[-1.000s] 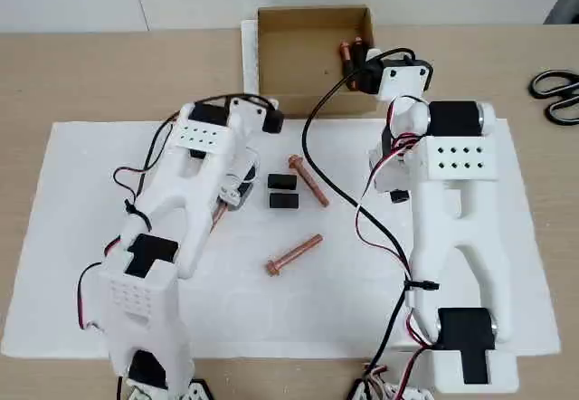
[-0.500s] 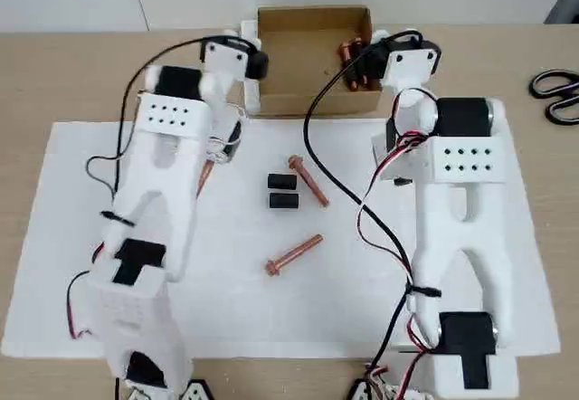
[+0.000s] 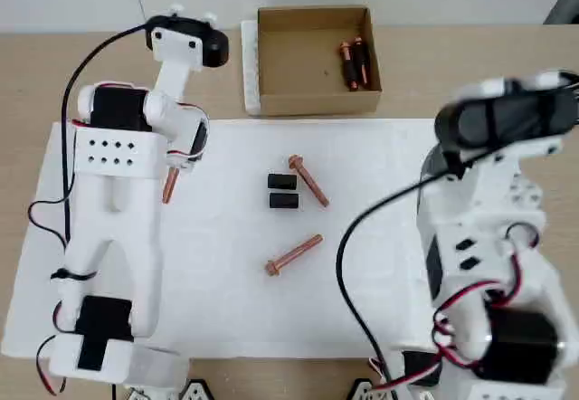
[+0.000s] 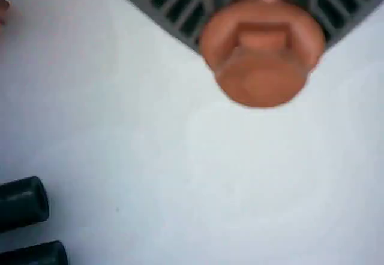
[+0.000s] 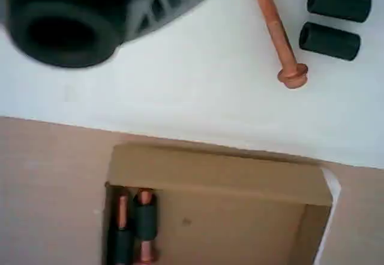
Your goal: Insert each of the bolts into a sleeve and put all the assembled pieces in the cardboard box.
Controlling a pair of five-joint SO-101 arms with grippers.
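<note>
My left gripper (image 3: 172,176) is shut on a copper bolt (image 3: 170,185) above the left part of the white mat; in the left wrist view the bolt head (image 4: 261,55) sits between the grey jaws. My right gripper (image 5: 90,13) is shut on a black sleeve (image 5: 63,31), seen end-on high over the mat. Two black sleeves (image 3: 282,182) (image 3: 284,201) lie side by side at mid-mat, with one loose bolt (image 3: 308,180) beside them and another bolt (image 3: 294,254) nearer the front. The cardboard box (image 3: 271,65) holds two assembled pieces (image 3: 355,63).
The white mat (image 3: 362,309) covers most of the wooden table. The raised right arm (image 3: 507,119) looms over the mat's right side in the high view. A white strip (image 3: 250,65) stands against the box's left wall.
The left arm swung from mid-mat to the left with the bolt. The right arm pulled back from the box and rose toward the high camera.
</note>
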